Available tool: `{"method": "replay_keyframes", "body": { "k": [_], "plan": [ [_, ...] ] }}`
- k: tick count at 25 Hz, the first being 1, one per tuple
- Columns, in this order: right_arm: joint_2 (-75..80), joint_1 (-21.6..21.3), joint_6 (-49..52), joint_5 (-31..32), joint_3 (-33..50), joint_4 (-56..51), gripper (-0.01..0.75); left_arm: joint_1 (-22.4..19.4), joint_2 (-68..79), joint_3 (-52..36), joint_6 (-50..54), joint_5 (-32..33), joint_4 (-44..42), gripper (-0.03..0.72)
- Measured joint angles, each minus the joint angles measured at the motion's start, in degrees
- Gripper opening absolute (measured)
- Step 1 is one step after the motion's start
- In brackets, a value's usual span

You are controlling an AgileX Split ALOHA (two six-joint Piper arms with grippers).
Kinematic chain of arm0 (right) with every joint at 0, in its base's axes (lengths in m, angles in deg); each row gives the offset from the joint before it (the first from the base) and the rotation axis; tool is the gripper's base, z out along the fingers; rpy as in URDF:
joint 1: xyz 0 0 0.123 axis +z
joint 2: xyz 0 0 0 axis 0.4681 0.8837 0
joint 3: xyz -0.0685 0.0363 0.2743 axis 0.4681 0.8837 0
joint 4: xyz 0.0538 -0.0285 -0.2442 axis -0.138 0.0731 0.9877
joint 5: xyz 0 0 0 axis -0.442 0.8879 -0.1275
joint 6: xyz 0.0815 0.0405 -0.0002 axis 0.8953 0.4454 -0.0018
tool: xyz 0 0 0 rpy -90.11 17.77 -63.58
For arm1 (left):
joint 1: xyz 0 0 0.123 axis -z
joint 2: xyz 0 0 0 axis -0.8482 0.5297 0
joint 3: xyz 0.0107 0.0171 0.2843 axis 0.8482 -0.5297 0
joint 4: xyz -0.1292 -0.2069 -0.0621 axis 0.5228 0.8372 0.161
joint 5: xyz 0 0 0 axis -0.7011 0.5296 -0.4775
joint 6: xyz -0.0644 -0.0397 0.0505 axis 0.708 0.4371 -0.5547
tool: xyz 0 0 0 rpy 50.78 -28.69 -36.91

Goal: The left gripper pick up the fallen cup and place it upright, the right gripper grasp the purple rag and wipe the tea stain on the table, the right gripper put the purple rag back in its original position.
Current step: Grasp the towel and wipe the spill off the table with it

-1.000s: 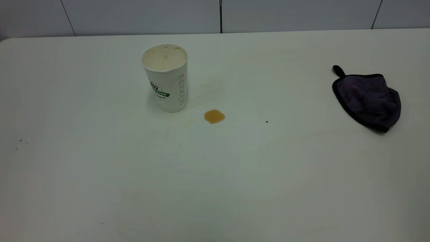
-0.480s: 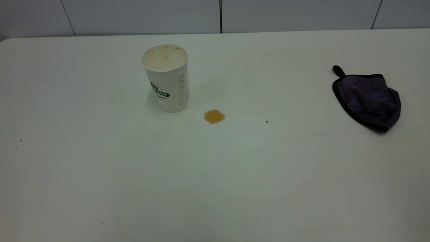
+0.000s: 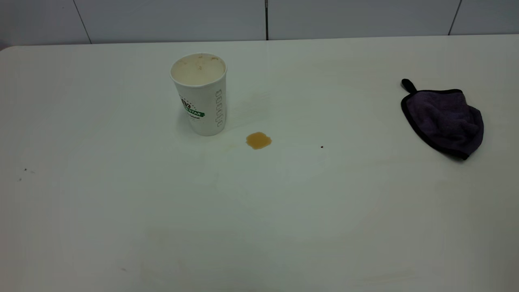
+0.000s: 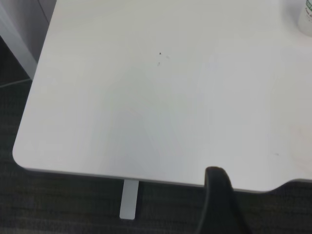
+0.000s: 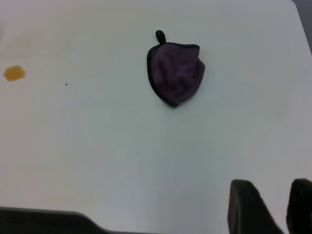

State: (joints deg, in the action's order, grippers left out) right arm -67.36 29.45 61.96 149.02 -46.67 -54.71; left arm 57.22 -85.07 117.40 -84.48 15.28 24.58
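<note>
The cup (image 3: 201, 94) stands upright on the table (image 3: 259, 211), left of centre; its base edge also shows in the left wrist view (image 4: 306, 17). The tea stain (image 3: 258, 140) lies just right of the cup, and shows in the right wrist view (image 5: 14, 73). The purple rag (image 3: 444, 118) lies bunched at the far right, loop at its back corner, also in the right wrist view (image 5: 176, 72). Neither gripper shows in the exterior view. One finger (image 4: 218, 190) of my left gripper hangs over the table's near left edge, with no second finger beside it. My right gripper (image 5: 279, 195) is empty, fingers slightly apart, well short of the rag.
Faint yellowish smears (image 3: 253, 106) spread behind the stain. A tiny black speck (image 3: 322, 147) lies right of the stain. The table's rounded near corner (image 4: 19, 156) and dark floor show in the left wrist view. A grey wall runs behind the table.
</note>
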Motion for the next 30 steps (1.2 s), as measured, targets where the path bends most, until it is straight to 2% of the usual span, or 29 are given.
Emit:
{"method": "replay_keyframes", "body": {
  "k": [30],
  "plan": [
    [0.0,0.0,0.0,0.0,0.0,0.0,0.239,-0.06,-2.27,0.0,-2.0,0.04,0.41,0.487]
  ]
}}
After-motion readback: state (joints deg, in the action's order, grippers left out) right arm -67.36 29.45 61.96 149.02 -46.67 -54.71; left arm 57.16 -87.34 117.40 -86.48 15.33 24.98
